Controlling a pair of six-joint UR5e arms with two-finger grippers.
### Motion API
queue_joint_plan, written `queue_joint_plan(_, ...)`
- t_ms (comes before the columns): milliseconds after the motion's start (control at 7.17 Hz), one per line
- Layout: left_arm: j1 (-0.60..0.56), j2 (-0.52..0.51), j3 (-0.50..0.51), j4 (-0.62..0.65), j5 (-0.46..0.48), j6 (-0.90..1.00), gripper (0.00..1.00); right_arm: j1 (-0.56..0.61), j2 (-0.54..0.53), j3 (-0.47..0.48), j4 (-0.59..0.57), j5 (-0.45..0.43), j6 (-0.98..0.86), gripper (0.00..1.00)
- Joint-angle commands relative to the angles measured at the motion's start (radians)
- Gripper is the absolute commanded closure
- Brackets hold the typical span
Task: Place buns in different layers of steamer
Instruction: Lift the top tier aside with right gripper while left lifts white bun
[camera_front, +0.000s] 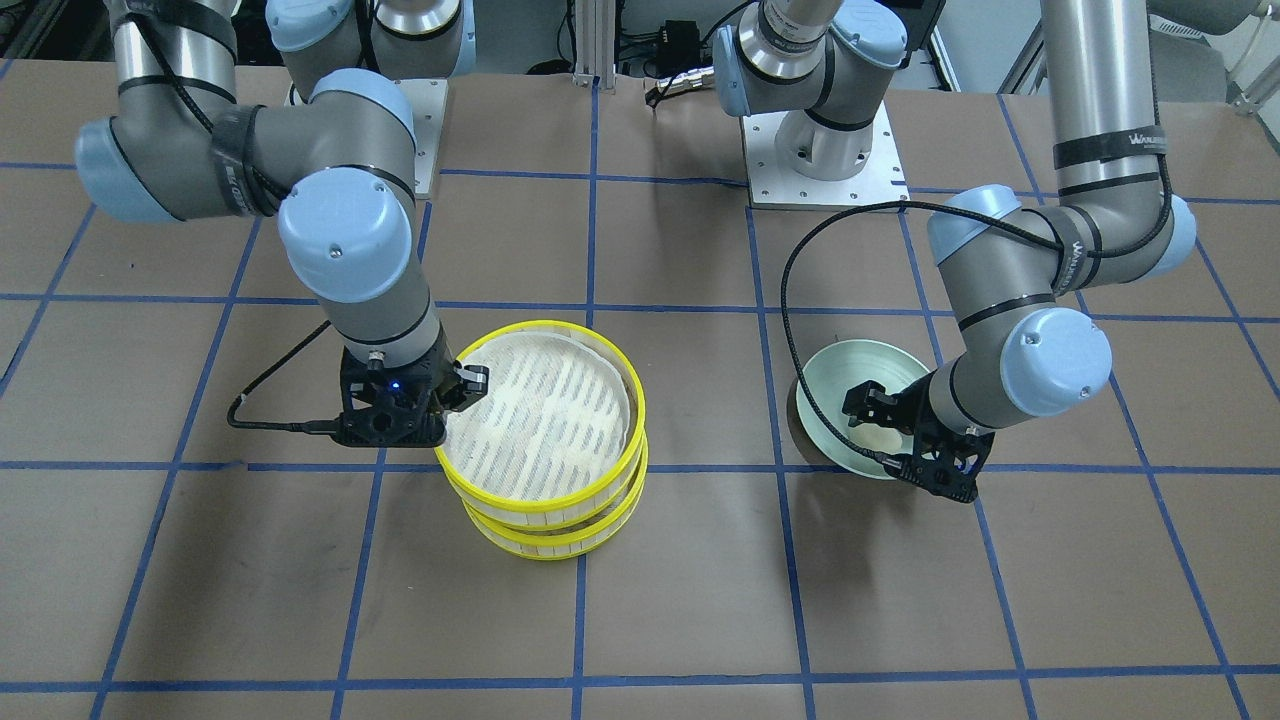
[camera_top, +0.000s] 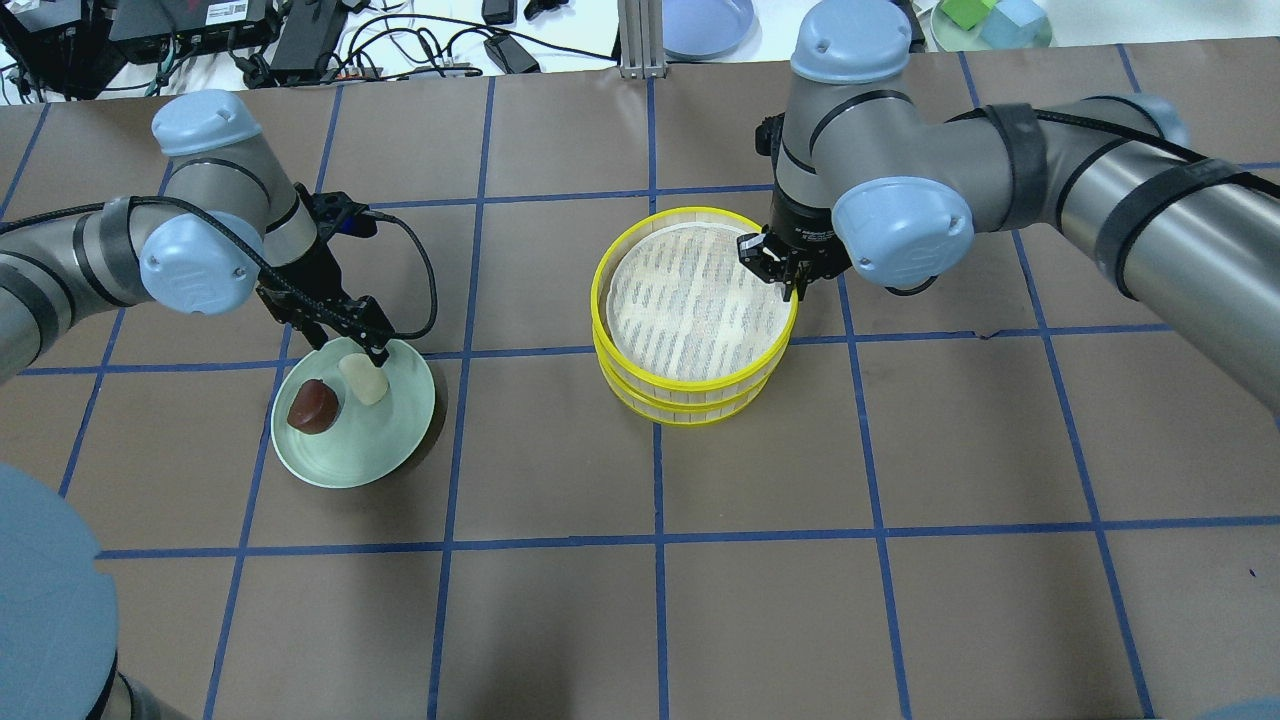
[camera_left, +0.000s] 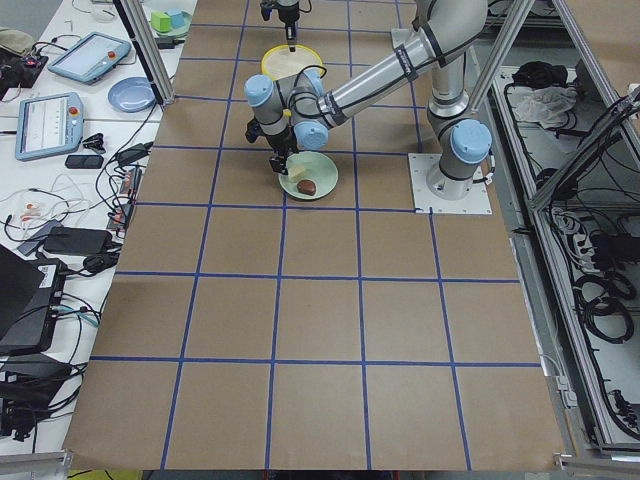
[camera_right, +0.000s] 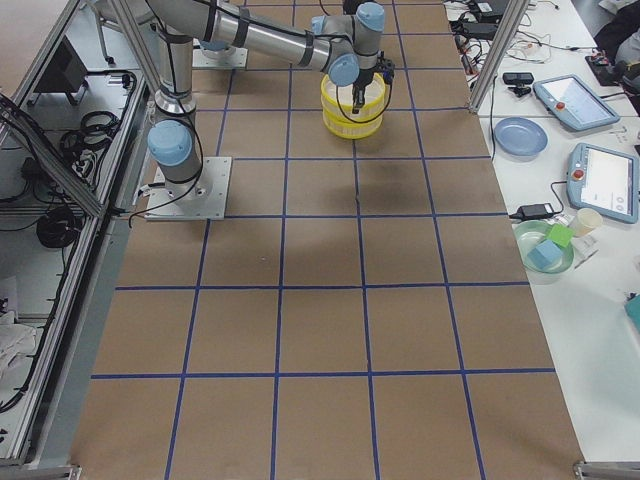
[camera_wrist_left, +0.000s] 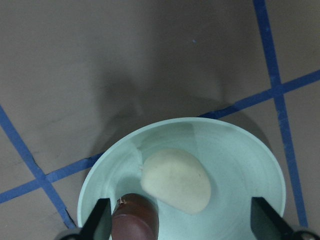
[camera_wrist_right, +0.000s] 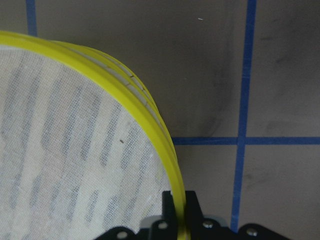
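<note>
The right pincer (camera_wrist_right: 179, 202) is clamped on the yellow rim of the top layer (camera_top: 690, 300), one finger inside the rim and one outside. That layer sits on the lower layer (camera_front: 555, 540), a little out of line with it, and the two form the steamer (camera_right: 352, 105) near the middle of the counter (camera_top: 900, 450). Both liners that show are bare. The left pincer (camera_wrist_left: 181, 222) hangs with its fingers apart over the pale green plate (camera_top: 390, 440). The cream-white bun (camera_wrist_left: 175, 180) lies below the gap, and the reddish-brown bun (camera_top: 313, 405) lies just beside it on the same plate, well apart from the steamer. The step in hand looks like lifting the top layer off so that each bun can get its own tier. Held at one point on the rim, the tray will likely droop on its far side, so the lift should go straight up and slowly, clear the lower rim, and set down flat on the counter. The left pincer should descend centred on the cream-white bun, close gently because it looks soft, and keep clear of the reddish-brown bun.
</note>
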Motion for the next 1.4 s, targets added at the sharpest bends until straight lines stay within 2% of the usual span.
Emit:
queue_joint_plan(0, 0.0, -0.043, -0.009, 0.003, 0.007, 0.0, 0.58, -0.127, -0.082, -0.003, 0.105, 0.008, -0.157, 1.0)
queue_joint_plan(140, 0.0, -0.043, -0.005, -0.002, 0.01, 0.001, 1.0, -0.194, -0.098, -0.004, 0.109, -0.004, -0.287, 1.0)
queue_joint_plan(419, 0.0, -0.014, 0.024, -0.045, 0.003, -0.026, 1.0, -0.346, -0.106, -0.003, 0.127, -0.011, -0.51, 1.0)
queue_joint_plan(558, -0.018, 0.004, 0.07, -0.074, 0.001, -0.098, 1.0, -0.385, -0.106, -0.001, 0.129, -0.009, -0.565, 1.0)
queue_joint_plan(837, -0.061, 0.047, 0.186, -0.201, -0.164, -0.317, 1.0, -0.385, -0.106, 0.006, 0.129, -0.012, -0.574, 1.0)
queue_joint_plan(1116, -0.186, 0.057, 0.222, -0.151, -0.302, -0.597, 1.0, -0.385, -0.106, 0.008, 0.129, -0.012, -0.574, 1.0)
queue_joint_plan(1256, -0.239, 0.038, 0.219, -0.031, -0.359, -0.702, 1.0, -0.384, -0.107, 0.008, 0.129, -0.021, -0.572, 1.0)
